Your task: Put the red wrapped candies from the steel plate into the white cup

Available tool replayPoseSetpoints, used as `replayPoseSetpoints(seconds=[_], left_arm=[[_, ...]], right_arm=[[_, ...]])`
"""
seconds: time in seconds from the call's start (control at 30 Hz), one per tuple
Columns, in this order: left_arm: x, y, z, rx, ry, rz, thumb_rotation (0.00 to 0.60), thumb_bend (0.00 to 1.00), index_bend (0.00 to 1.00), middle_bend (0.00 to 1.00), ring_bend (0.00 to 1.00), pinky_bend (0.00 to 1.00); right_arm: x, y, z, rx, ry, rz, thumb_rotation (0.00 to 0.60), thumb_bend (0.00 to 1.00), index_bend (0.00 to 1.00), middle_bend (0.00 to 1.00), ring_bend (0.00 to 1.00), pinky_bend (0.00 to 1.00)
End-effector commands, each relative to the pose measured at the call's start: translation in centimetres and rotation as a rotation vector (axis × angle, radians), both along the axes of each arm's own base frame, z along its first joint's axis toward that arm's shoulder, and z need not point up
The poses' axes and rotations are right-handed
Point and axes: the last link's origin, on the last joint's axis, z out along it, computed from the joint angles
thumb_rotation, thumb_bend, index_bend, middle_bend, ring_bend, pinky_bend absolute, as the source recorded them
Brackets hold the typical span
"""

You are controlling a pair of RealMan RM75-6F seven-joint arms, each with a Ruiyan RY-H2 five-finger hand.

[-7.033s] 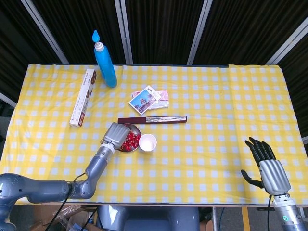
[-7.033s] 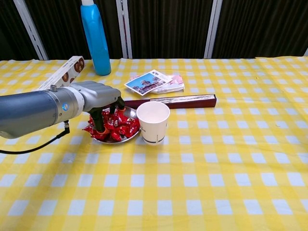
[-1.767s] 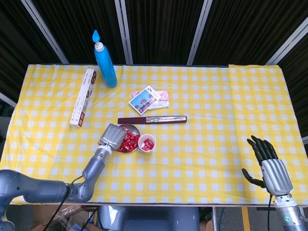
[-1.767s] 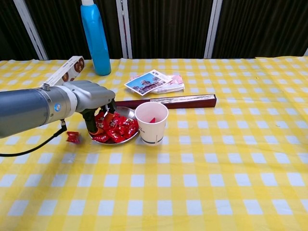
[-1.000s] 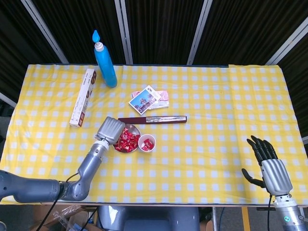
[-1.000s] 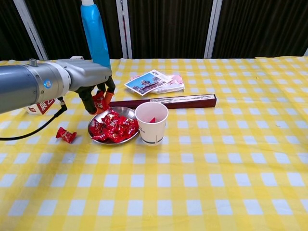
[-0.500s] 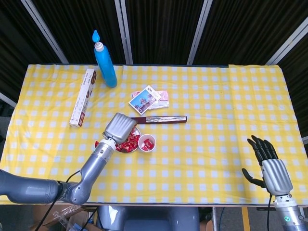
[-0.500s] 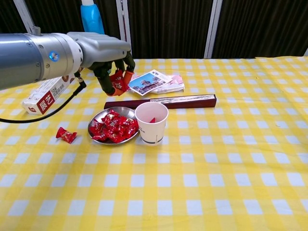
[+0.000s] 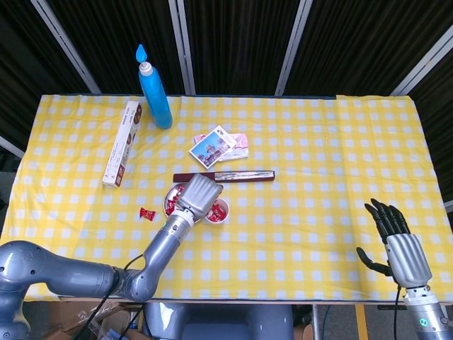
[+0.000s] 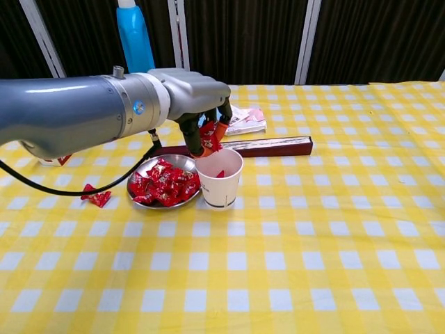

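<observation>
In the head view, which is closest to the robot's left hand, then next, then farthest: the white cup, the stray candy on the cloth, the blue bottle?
From the left hand:
1. White cup, right under the fingers.
2. Stray candy, off to the left on the cloth.
3. Blue bottle, at the far edge.

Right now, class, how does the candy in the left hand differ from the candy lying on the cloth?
The held candy is pinched in the left hand's fingers, raised over the cup; the loose candy lies on the cloth, untouched. The held one is right of the plate; the loose one lies left of it. Both are red wrapped candies, outside the cup.
</observation>
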Motion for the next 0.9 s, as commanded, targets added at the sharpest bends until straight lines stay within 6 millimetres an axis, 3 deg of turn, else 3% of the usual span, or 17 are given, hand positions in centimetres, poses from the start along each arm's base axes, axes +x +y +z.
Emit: replayPoseSetpoints(seconds=[0.03, 0.17, 0.4, 0.9], left_arm=[[0.3, -0.1, -0.5, -0.007, 0.005, -0.006, 0.6, 0.44, 0.56, 0.64, 0.89, 0.98], [0.5, -0.2, -1.0, -0.017, 0.021, -0.014, 0.6, 0.43, 0.56, 0.64, 0.89, 0.98], [0.7, -0.6, -1.6, -0.024, 0.035, -0.03, 0.6, 0.31, 0.49, 0.55, 0.89, 0.98], [1.1, -0.4, 0.4, 0.006, -0.037, -0.04, 0.6, 0.28, 0.41, 0.47, 0.89, 0.98]], right_arm=[[0.0, 0.0, 0.0, -0.001, -0.001, 0.0, 0.6, 0.39, 0.0, 0.0, 0.0, 0.0], [0.1, 0.0, 0.0, -0.001, -0.003, 0.002, 0.6, 0.39, 0.0, 0.0, 0.0, 0.0], [0.1, 0.0, 0.1, -0.003, -0.005, 0.002, 0.6, 0.39, 0.0, 0.0, 0.0, 0.0], [0.1, 0.0, 0.0, -0.004, -0.007, 0.002, 0.6, 0.39, 0.0, 0.0, 0.0, 0.0]])
